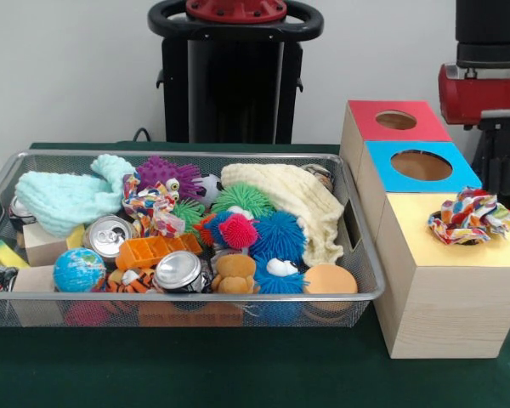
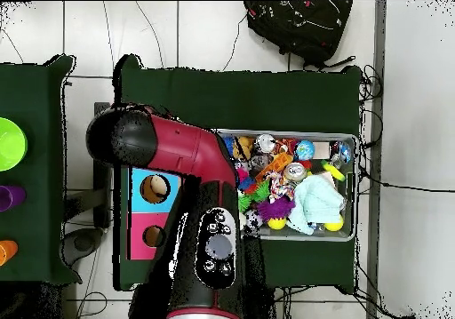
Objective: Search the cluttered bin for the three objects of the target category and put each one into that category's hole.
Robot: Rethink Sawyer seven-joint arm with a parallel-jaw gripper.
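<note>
One spotted cloth knot (image 1: pixel 471 216) is shown resting over the yellow-topped box (image 1: pixel 442 280), seemingly not yet dropped through. Another knot (image 1: pixel 153 208) lies in the bin (image 1: pixel 357 293), presumably to be fetched next. The gripper is seen at the right edge of the front view, but whether it is open or closed cannot be told.

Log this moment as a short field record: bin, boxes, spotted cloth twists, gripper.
bin: wide silver wire mesh basket, crammed with spiky rubber balls, drink cans, cloths and a small globe
boxes: three pale wooden cubes in a row right of the bin in the front view, tops red, blue, yellow
cloth on box: one knotted spotted white cloth twist sits on the yellow top, covering where the hole would be
cloth in bin: another spotted twist among the clutter
third cloth: not seen
gripper: at the right edge of the front view, open or closed cannot be told
</note>
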